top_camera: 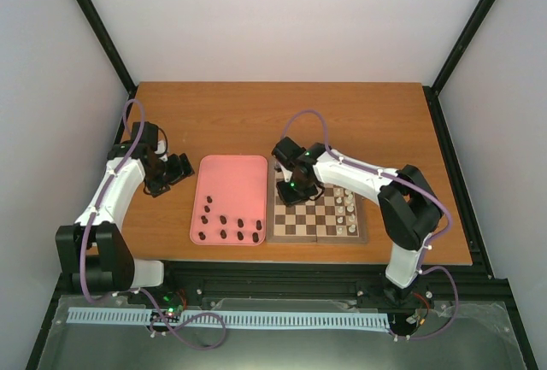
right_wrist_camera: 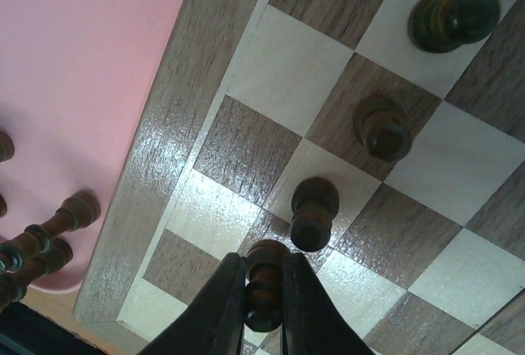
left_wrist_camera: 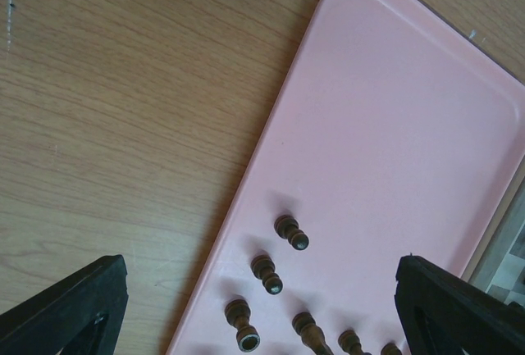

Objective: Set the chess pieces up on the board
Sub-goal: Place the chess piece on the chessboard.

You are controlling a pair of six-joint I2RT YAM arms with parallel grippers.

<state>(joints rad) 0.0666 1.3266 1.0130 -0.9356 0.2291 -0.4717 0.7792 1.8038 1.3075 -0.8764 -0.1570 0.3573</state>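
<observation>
Right gripper (right_wrist_camera: 264,277): clamped on one dark chess piece (right_wrist_camera: 267,252) at its waist, over the board (right_wrist_camera: 176,150); contact with the square beneath not discernible. Three dark pieces upright just beyond the fingertips, nearest (right_wrist_camera: 314,211). Left gripper (left_wrist_camera: 261,289): spread wide, holding nothing, above the table beside the pink tray (left_wrist_camera: 394,125); loose dark pieces (left_wrist_camera: 291,232) in the tray. Judged light, rigid, smooth turned wood, quick to tip or roll; best pinched squarely across the narrow neck.
</observation>
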